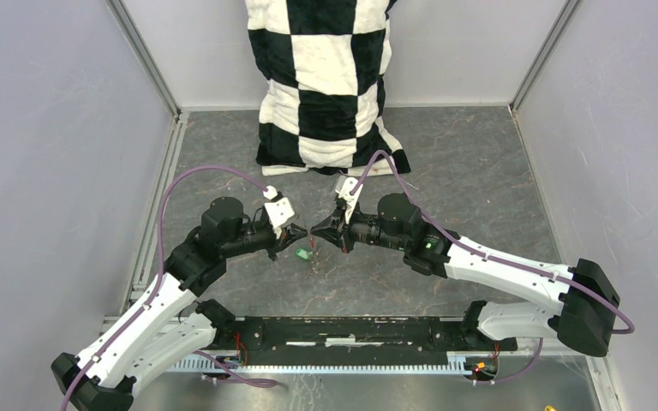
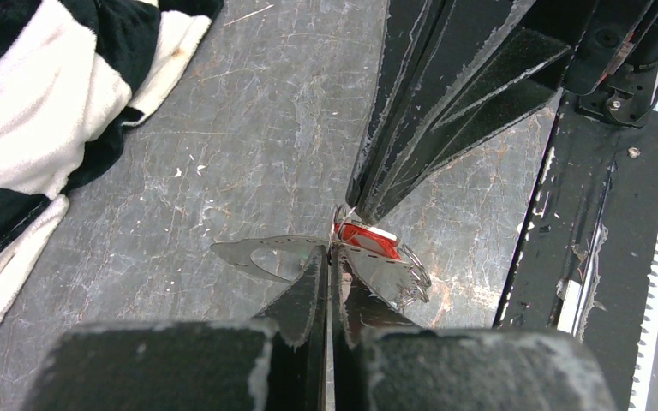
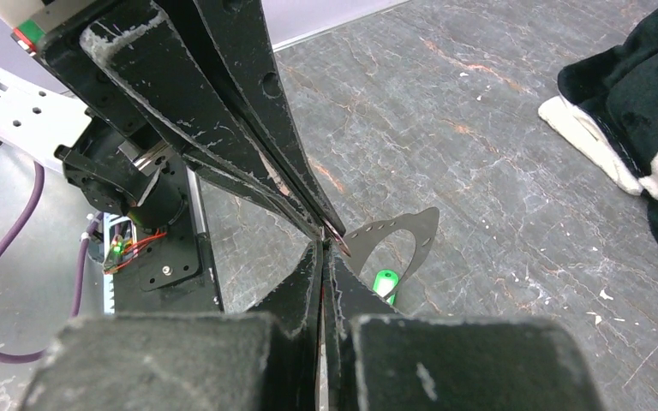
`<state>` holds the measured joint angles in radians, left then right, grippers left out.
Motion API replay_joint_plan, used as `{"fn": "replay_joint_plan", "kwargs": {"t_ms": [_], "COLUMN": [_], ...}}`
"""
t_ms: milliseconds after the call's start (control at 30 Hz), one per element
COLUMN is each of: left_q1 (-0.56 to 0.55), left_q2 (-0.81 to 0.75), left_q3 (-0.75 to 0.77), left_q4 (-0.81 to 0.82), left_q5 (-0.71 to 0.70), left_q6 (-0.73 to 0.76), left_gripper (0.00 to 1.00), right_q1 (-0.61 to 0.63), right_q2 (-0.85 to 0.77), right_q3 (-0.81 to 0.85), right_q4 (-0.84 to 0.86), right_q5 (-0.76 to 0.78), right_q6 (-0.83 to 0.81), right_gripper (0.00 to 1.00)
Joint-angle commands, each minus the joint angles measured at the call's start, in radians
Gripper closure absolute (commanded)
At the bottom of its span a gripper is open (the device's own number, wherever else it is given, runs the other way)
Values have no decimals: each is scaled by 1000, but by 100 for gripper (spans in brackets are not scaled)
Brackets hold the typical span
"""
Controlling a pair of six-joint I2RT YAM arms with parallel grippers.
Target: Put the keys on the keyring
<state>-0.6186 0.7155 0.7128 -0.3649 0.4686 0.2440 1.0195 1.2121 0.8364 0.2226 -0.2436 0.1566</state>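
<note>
Both arms meet tip to tip over the middle of the table. My left gripper [image 1: 300,233] [image 2: 332,257] is shut on the keyring [image 2: 236,251] [image 3: 394,227], a flat silvery loop that sticks out on both sides of the jaws. My right gripper [image 1: 315,231] [image 3: 324,248] is shut, its tip touching the red key [image 2: 367,240] at the keyring's edge. Its fingers [image 2: 411,111] come down from above in the left wrist view. The green key [image 1: 304,253] [image 3: 384,282] shows just below the loop. I cannot tell whether it hangs or lies on the table. Small metal links [image 2: 415,282] dangle beside the red key.
A black-and-white checkered blanket hangs against the back wall. The black base rail [image 1: 351,330] of the arms runs along the near edge. Grey walls close in both sides of the scratched dark table [image 1: 463,171].
</note>
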Motion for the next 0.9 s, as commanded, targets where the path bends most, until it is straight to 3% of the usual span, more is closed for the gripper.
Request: {"fn": "replay_joint_plan", "kwargs": {"t_ms": [0,867], "left_q1": [-3,-4], "left_q2": [-11,-31], "left_q3": [-5,-10], "left_q4": [50,50], "left_q5": [-2,15], "left_q6": [38,58], "left_gripper": [98,98], "right_q1": [5,5], "right_q2": [2,9], "right_q3": [45,33], "right_q4": [36,-2], "right_q5": [15,87], "right_q6": [4,45], "right_gripper": [100,100]}}
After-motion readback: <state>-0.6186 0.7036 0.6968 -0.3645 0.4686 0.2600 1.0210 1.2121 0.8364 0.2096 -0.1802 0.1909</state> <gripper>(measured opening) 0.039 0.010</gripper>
